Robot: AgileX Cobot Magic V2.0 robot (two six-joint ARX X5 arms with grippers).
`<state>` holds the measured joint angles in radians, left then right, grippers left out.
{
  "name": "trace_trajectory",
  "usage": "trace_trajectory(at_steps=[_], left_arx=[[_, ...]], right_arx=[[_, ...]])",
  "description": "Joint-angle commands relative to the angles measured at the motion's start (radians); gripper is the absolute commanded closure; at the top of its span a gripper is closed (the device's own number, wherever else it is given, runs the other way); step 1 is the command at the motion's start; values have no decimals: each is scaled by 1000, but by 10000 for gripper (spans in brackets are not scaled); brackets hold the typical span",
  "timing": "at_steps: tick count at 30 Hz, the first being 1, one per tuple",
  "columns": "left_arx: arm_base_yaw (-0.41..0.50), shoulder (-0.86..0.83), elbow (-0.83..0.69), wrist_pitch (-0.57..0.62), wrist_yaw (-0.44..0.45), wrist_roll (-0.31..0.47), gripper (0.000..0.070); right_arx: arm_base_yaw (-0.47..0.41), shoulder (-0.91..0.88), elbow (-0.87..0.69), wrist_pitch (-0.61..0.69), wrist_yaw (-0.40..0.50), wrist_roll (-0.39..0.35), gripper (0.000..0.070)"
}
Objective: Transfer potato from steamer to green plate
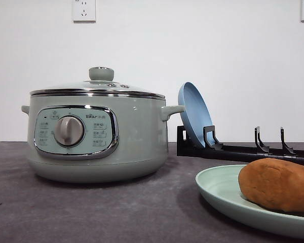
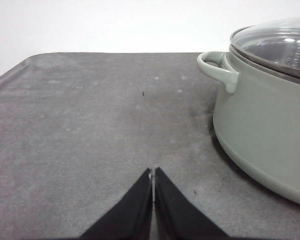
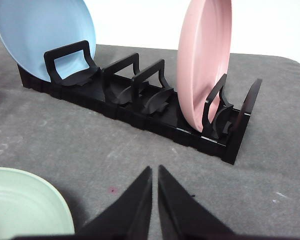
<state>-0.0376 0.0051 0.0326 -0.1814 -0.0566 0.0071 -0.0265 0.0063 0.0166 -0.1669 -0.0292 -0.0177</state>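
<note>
Rough, matte orange-brown potato (image 1: 277,184) lying on the green plate (image 1: 219,190), right of the lidded steamer (image 1: 96,132); left gripper (image 2: 153,176) closed and empty, right gripper (image 3: 155,172) nearly closed, empty, over the table (image 1: 91,212).

Bare table (image 1: 142,207) lies between steamer (image 1: 96,136) and green plate (image 1: 223,195).

rough orange-brown potato (image 1: 277,184) sits on pale green round plate (image 1: 218,188), right of and nearer than lidded sage-green steamer pot (image 1: 99,132); black plate rack (image 1: 243,150) behind.
</note>
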Motion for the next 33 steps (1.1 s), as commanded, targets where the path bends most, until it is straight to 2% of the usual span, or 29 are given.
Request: trace_trajectory(at_steps=[1, 33], left_arx=[[-2, -2, -21, -6, -4, 6, 700], [-2, -2, -21, -6, -4, 6, 700]], right_arx=[[0, -3, -5, 14, 3, 10, 692], [0, -3, -5, 14, 3, 10, 692]])
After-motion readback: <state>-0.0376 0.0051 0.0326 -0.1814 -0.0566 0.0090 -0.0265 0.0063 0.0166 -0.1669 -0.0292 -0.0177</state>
